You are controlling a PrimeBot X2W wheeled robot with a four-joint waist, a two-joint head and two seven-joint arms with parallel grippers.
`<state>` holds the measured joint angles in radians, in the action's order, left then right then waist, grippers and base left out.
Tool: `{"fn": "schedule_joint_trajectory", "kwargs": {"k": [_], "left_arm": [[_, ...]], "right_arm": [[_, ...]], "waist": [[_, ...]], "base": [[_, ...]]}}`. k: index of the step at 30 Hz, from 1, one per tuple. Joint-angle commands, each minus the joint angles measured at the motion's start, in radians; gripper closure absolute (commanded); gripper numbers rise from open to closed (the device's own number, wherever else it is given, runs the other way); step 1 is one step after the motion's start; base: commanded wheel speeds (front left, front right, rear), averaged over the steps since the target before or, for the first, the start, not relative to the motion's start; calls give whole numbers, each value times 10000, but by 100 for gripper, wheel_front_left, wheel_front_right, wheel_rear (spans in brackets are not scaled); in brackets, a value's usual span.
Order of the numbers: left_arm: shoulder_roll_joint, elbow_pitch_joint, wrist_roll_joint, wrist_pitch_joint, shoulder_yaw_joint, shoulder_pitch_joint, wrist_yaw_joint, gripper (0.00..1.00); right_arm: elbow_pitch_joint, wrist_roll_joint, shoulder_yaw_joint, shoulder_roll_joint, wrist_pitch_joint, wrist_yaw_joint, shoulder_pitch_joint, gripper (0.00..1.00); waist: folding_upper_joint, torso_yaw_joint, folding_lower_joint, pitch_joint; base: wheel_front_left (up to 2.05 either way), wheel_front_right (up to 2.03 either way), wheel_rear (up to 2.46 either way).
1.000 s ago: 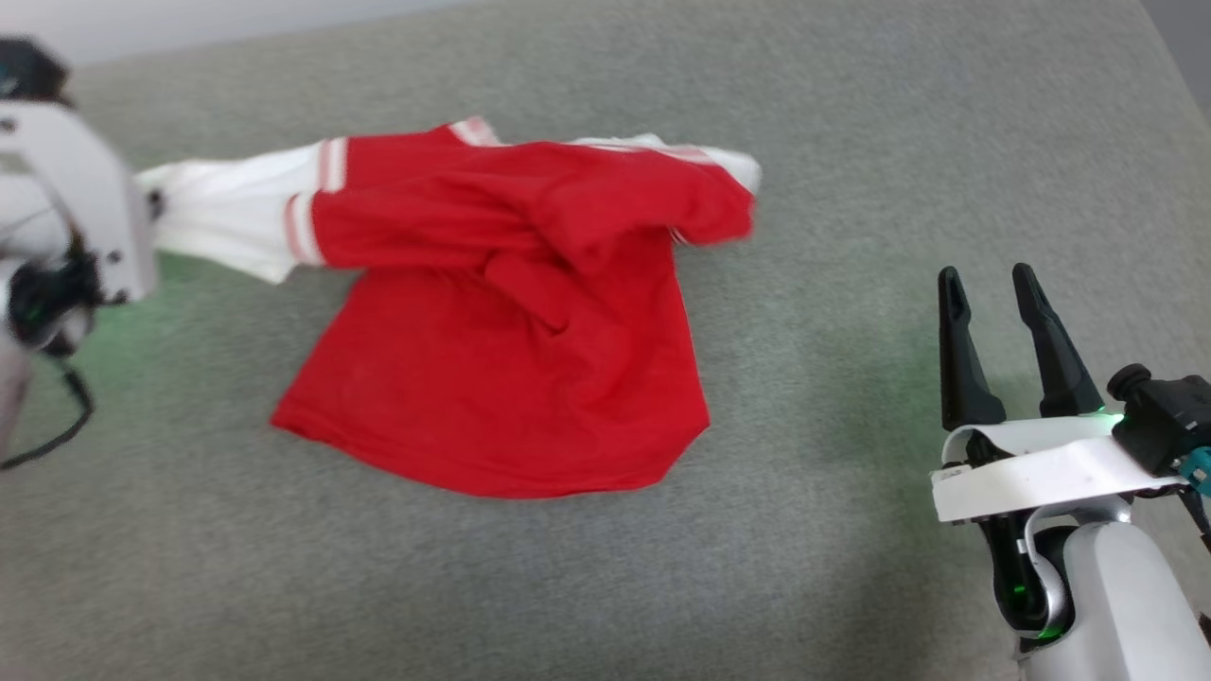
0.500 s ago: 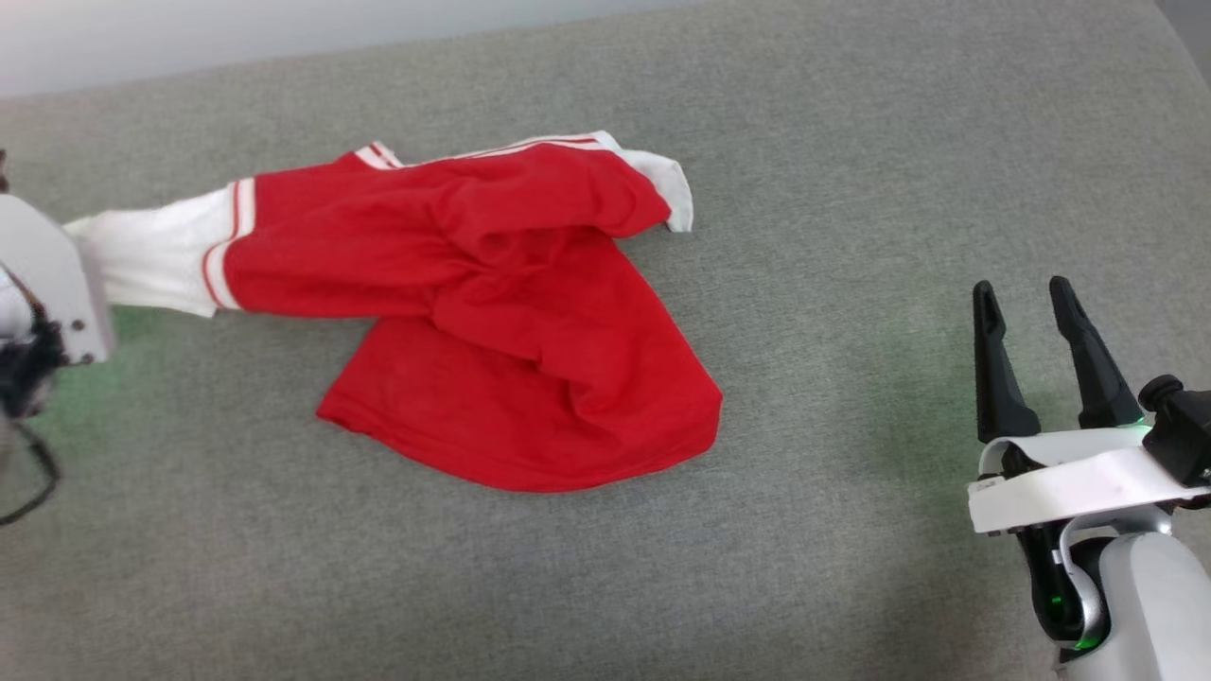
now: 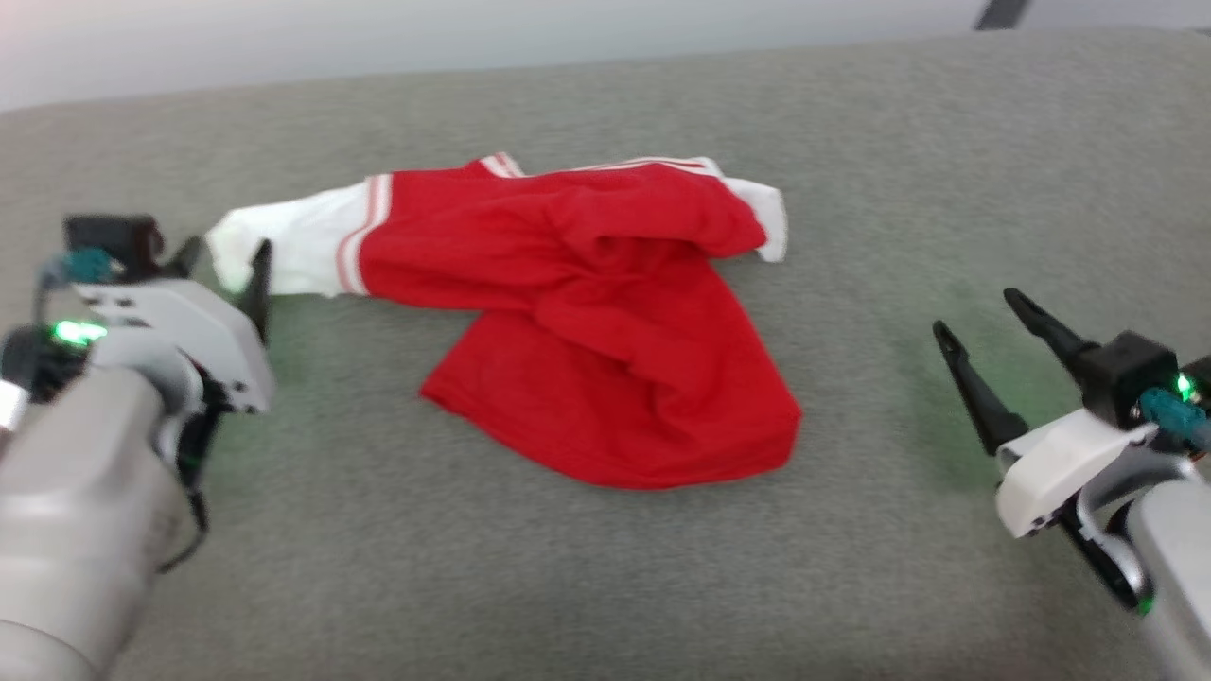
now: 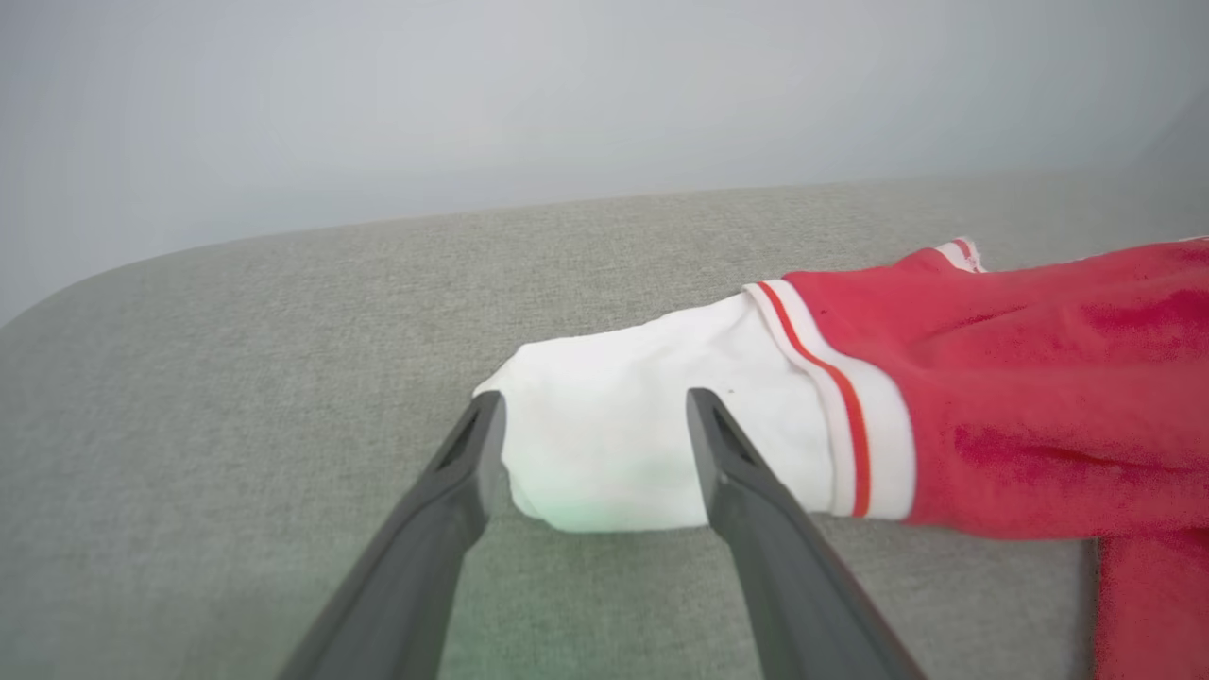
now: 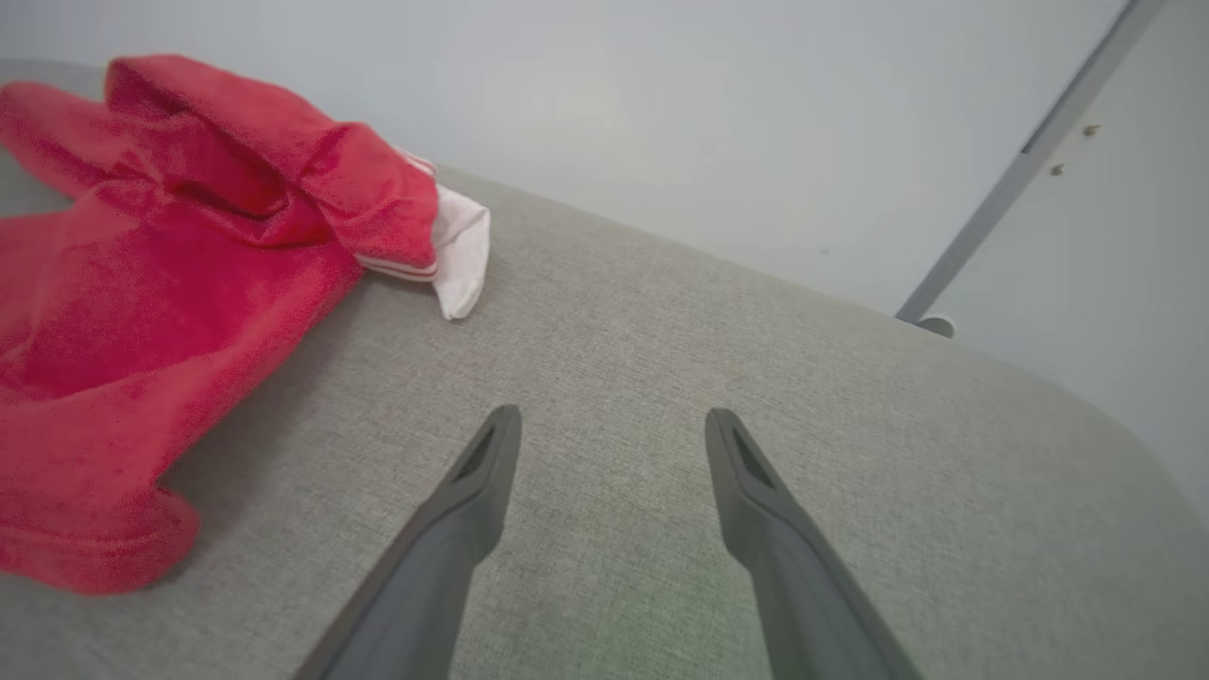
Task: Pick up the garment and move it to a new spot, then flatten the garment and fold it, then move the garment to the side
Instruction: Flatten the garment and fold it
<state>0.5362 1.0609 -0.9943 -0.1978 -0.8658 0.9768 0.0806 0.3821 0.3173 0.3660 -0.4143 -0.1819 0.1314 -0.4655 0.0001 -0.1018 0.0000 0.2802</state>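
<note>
Crumpled garment (image 3: 605, 331) laid on the grey fabric surface (image 3: 568, 586) — both grippers spread wide.

The garment is seen bunched and creased near the middle of the surface, with its red body heaped toward the robot and one white sleeve (image 4: 614, 444) stretched out to the left. The left gripper (image 4: 595, 406) is held with its fingers wide apart; the end of that sleeve lies between them, not pinched. The right gripper (image 3: 979, 317) is kept well apart from the garment on the right, over bare fabric — its fingers are spread wide and nothing is held. A second white sleeve (image 5: 461, 247) is seen at the red cloth's far right edge.
</note>
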Motion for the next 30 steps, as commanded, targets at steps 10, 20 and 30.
{"fn": "schedule_joint_trajectory", "kwargs": {"k": [10,20,30], "left_arm": [[-1230,-4170,2277,-657,1861,-2414,-2116,0],[-2757,-8882,6281,-664,4314,-5846,-2931,0],[-4146,-10007,7705,-665,5616,-7157,-2162,0]], "right_arm": [[326,1904,2918,-2360,2023,-14,-2215,0],[524,4923,6042,-4045,4375,-14,-4550,0],[572,6200,8139,-4692,4467,-14,-6189,74]], "waist": [[-1,2445,0,-66],[-1,3593,0,812],[-1,3874,0,1388]], "base": [[0,0,0],[0,0,0],[0,0,0]]}}
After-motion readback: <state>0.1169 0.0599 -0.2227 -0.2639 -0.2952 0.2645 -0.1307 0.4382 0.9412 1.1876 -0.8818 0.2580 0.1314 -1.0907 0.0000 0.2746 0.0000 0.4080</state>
